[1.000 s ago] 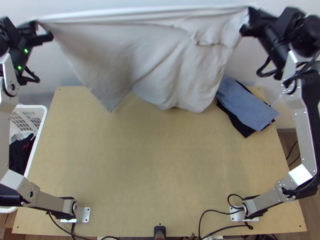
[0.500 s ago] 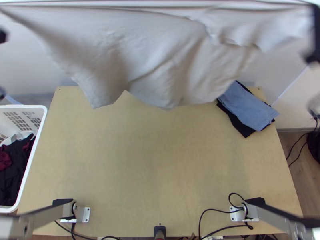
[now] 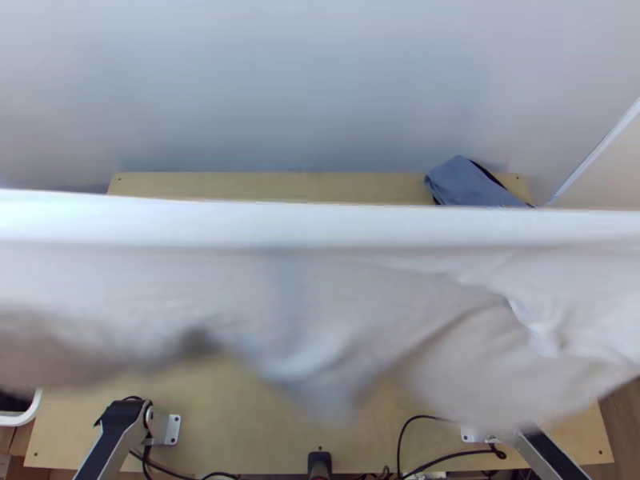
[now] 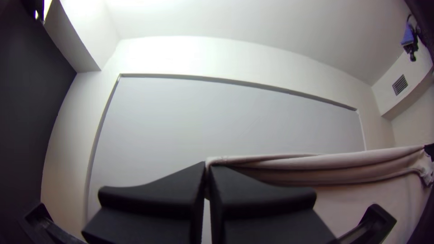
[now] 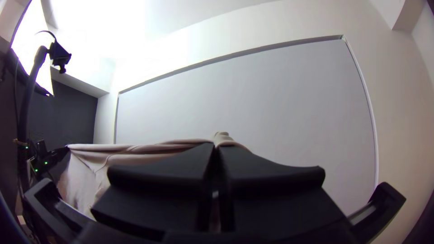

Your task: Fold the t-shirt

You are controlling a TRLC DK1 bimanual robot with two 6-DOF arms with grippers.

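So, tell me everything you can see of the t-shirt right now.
The t-shirt is pale, soft-looking cloth, spread wide and held up above the table. Its upper edge is pulled taut between the left hand and the right hand, each pinching it; below, it hangs loose and creased to an uneven lower edge. I can't tell sleeves from hem.

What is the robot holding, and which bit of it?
A pale beige cloth t-shirt. The left pincer and right pincer each pinch one end of its long, stretched edge, high in the air.
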